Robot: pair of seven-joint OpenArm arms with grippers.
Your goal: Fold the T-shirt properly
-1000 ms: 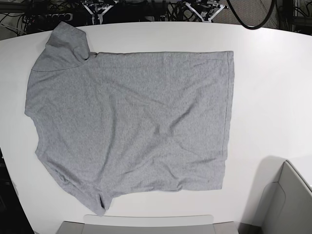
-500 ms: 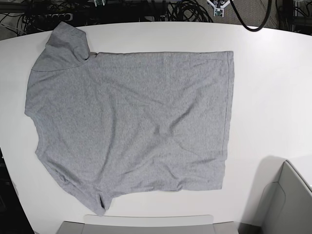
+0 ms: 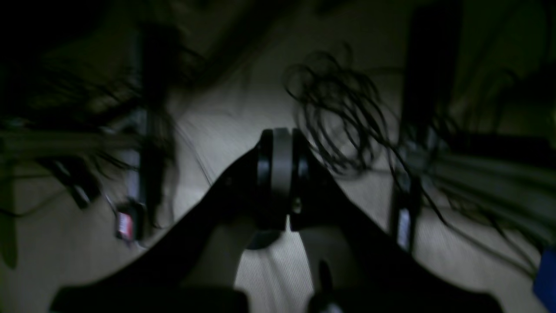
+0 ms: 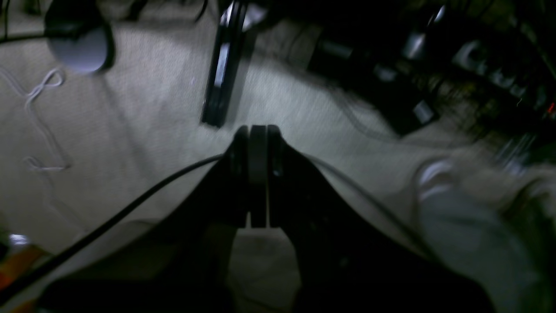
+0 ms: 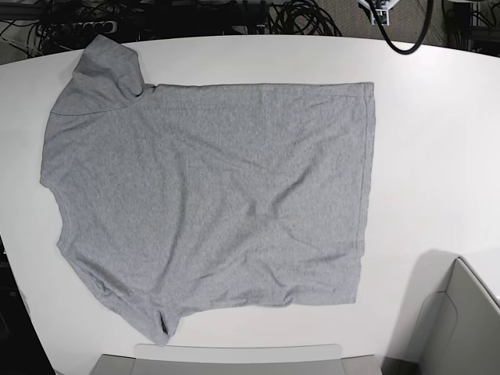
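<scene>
Fingers [image 3: 278, 169] of the left arm and fingers [image 4: 256, 174] of the right press together empty, off the counter [image 5: 437, 156], leaving the T-shirt [image 5: 211, 195] flat, plain-side up, for folding.

Base view bright, even, sharp; soft shadow on tabletop [image 5: 437, 156] at lower right. Both wrist views dim, underexposed, motion-blurred; cables [image 3: 343, 126] smeared, floor [image 4: 130, 130] streaked.

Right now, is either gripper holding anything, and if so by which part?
Nothing is held. The left gripper and right gripper are shut on nothing, off the table; the T-shirt lies untouched.
</scene>
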